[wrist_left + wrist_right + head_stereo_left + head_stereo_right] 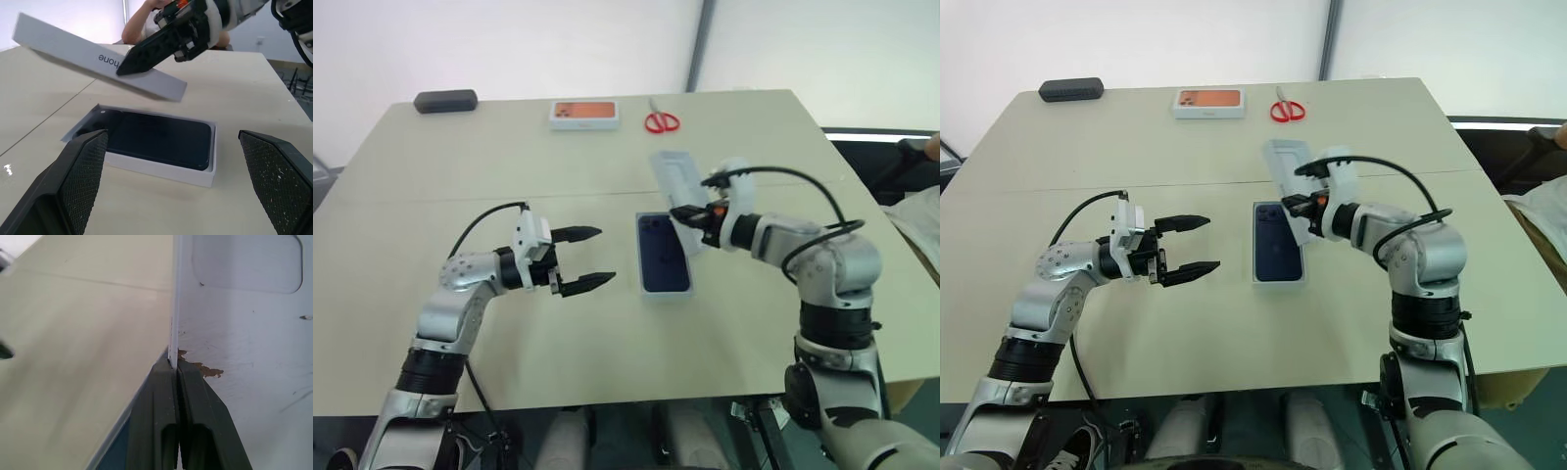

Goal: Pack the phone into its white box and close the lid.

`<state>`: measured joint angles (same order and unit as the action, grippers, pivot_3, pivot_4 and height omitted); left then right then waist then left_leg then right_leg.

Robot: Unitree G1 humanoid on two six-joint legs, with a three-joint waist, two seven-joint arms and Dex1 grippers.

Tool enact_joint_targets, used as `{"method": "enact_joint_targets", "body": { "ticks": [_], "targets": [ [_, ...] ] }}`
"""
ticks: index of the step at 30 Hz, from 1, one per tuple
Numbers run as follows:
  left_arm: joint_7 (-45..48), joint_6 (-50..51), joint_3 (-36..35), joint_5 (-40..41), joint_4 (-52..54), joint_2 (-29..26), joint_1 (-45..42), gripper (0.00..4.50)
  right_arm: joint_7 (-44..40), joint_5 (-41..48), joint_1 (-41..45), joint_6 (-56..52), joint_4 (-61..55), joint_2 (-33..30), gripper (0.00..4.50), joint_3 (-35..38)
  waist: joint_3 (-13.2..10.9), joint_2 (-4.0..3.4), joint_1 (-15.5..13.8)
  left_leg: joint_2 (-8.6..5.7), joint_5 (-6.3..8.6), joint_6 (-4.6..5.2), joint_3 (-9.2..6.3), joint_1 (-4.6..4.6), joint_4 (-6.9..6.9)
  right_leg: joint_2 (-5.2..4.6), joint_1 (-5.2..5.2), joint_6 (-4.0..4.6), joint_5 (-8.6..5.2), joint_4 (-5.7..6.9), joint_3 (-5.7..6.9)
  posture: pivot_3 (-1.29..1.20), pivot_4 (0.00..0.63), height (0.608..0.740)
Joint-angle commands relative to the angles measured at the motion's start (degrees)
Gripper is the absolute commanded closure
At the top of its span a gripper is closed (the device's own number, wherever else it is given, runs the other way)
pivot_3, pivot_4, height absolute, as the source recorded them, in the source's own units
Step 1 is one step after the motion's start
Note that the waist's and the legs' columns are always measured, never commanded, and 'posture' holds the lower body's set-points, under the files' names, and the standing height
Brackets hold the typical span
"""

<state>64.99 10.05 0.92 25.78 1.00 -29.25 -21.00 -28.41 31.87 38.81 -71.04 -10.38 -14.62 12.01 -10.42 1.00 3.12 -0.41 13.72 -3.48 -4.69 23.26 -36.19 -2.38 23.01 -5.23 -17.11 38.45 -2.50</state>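
Beige table (509, 176), seam running across its middle. Lying on it: white box (664, 291) near the centre, the phone (663, 253) inside; along the far edge, black oblong case (445, 101), white box with orange top (584, 114), red-handled scissors (660, 119).

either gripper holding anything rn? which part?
Right gripper pinches the lid by one side wall, lifted above the phone in the white box. Left gripper is open, empty.
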Motion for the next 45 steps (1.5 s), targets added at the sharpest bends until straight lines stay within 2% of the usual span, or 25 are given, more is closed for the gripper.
{"method": "enact_joint_targets", "body": {
  "ticks": [1,7,11,15,22,25,32,36,39,45],
  "targets": [
    [-2.0,1.3,-2.2,2.0,2.8,0.0,0.4,0.00,1.2,9.9,2.8,-4.0,-0.9,5.6,4.46,8.5,0.0,0.00,0.1,0.06,0.00,0.00,-0.04,-0.01,0.01,0.06,0.00,0.02,0.01,0.03,0.00,0.00,0.150,0.740],
    [-6.5,4.7,-4.3,4.9,5.4,0.9,1.1,0.00,7.6,21.6,1.8,-15.0,0.2,15.7,4.46,18.5,0.0,-0.02,-0.6,0.08,0.00,0.00,-0.09,-0.01,-0.04,0.08,0.00,0.06,0.03,0.06,0.02,0.00,0.150,0.740],
    [-10.1,8.3,-7.4,8.4,8.3,1.1,1.2,0.00,10.7,22.4,-2.5,-15.7,-1.5,19.7,4.46,16.7,0.0,-0.02,-0.6,0.07,0.00,0.00,-0.08,0.01,-0.03,0.05,0.00,0.06,0.03,0.05,0.02,0.00,0.150,0.740],
    [-12.5,11.3,-10.1,10.8,11.4,-0.2,2.6,0.00,13.7,26.2,-2.8,-14.8,0.9,23.9,4.46,19.2,0.0,-0.04,-0.5,0.07,0.00,0.00,-0.04,0.01,-0.04,0.05,0.05,0.07,0.03,0.06,0.00,0.00,0.150,0.740],
    [-13.5,11.9,-9.9,9.7,12.2,-1.4,6.8,0.00,13.3,24.5,-7.0,-7.6,9.3,25.3,4.46,13.1,0.0,-0.05,-0.5,0.07,0.00,0.00,0.06,-0.06,-0.01,0.10,-0.01,0.09,0.04,0.07,0.00,0.00,0.150,0.740],
    [-14.2,11.1,-7.8,8.5,12.1,0.0,8.5,0.83,14.0,26.0,-7.8,-6.5,10.8,24.9,4.50,12.1,0.0,-0.06,-0.6,0.07,0.00,0.00,0.06,-0.07,0.00,0.09,-0.03,0.09,0.03,0.04,-0.01,0.00,0.150,0.740],
    [-18.2,5.9,-2.2,2.3,9.1,6.8,8.5,4.46,14.3,27.5,-10.1,-4.5,13.6,21.6,4.50,10.4,0.0,-0.05,-0.7,0.01,0.00,0.00,0.06,-0.24,-0.01,0.02,-0.35,0.08,0.03,-0.20,0.01,0.00,0.150,0.740],
    [-19.7,4.3,-1.2,0.3,6.4,8.9,6.7,4.46,15.8,28.0,-9.4,-2.4,15.8,21.2,4.50,11.1,0.0,-0.06,-0.6,0.04,0.00,0.00,0.07,-0.47,0.08,0.09,-0.47,0.09,0.03,-0.19,-0.01,0.00,0.150,0.740],
    [-19.8,2.7,0.9,-2.3,4.4,10.2,6.0,4.50,17.3,27.9,-9.1,0.0,18.9,20.2,3.54,12.7,0.1,-0.06,-0.6,0.05,0.00,0.00,0.11,-0.55,0.10,0.25,-0.57,0.09,0.03,-0.20,-0.01,0.00,0.150,0.740],
    [-19.3,0.8,2.4,-3.5,2.8,12.0,4.9,4.50,16.6,28.0,-8.7,1.9,18.1,16.4,0.52,12.1,0.0,-0.07,-0.7,0.13,0.00,0.00,0.14,-0.54,0.07,0.27,-0.57,0.10,0.04,-0.21,-0.05,0.00,0.150,0.740]
  ]
}}
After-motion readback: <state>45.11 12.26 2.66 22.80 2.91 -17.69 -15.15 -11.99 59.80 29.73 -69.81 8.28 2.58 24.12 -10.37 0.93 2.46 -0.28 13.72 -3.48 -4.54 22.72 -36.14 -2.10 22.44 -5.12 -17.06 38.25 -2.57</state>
